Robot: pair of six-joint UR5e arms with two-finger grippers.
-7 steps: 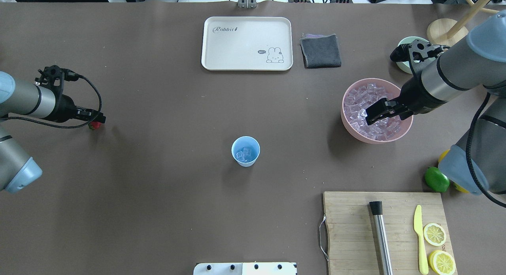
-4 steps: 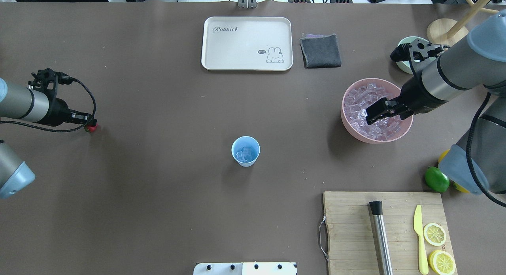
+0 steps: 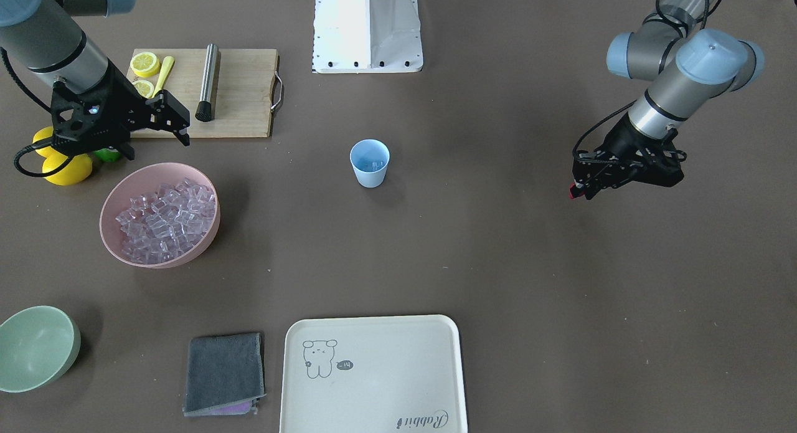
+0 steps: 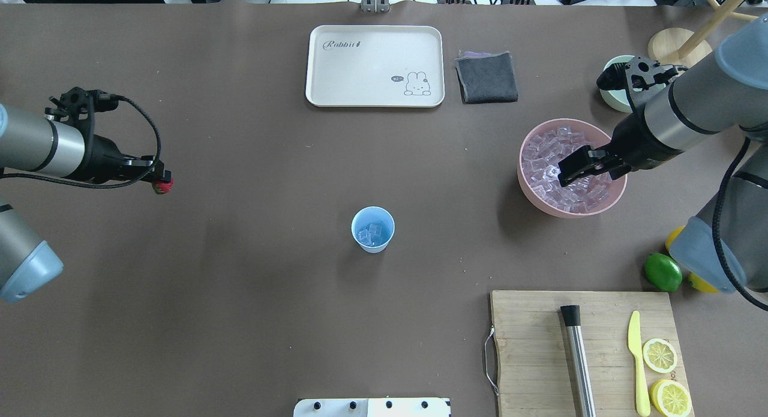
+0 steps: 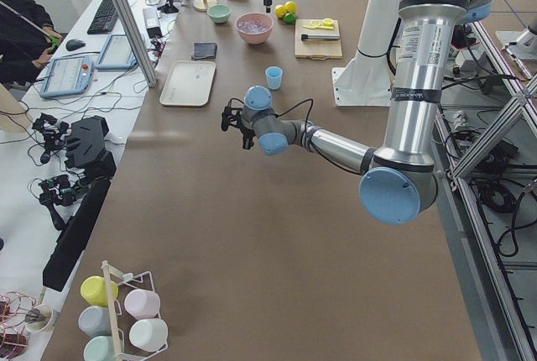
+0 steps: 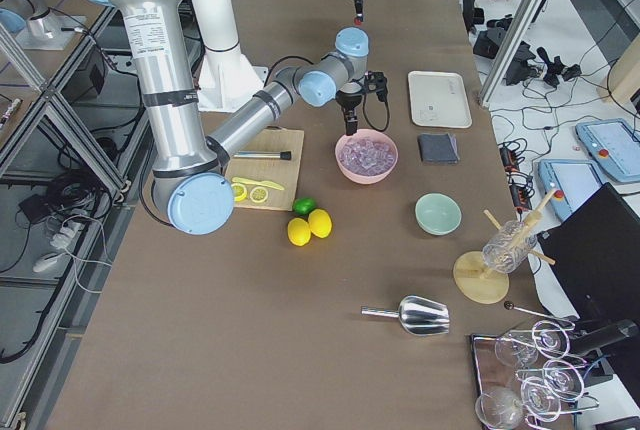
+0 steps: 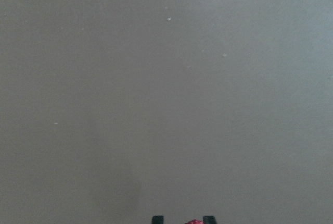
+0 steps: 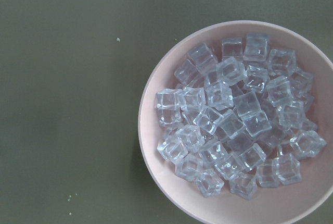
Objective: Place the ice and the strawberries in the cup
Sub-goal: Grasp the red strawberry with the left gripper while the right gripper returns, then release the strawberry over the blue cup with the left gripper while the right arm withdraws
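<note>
Brown table (image 4: 252, 321), and your cup (image 4: 372, 213) stands mid-table with a few ice (image 4: 371, 234) cubes inside. Well off to the cup's left, the left gripper (image 4: 159, 182) pinches the strawberry (image 4: 163, 186) above the surface. Right of the cup, the right gripper (image 4: 563, 176) hangs over the ice-filled bowl (image 4: 521, 180), jaws apparently spread.

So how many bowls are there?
2. A pink bowl holds the ice; a green bowl sits empty just past it, farther from the robot. None seem hidden.
</note>
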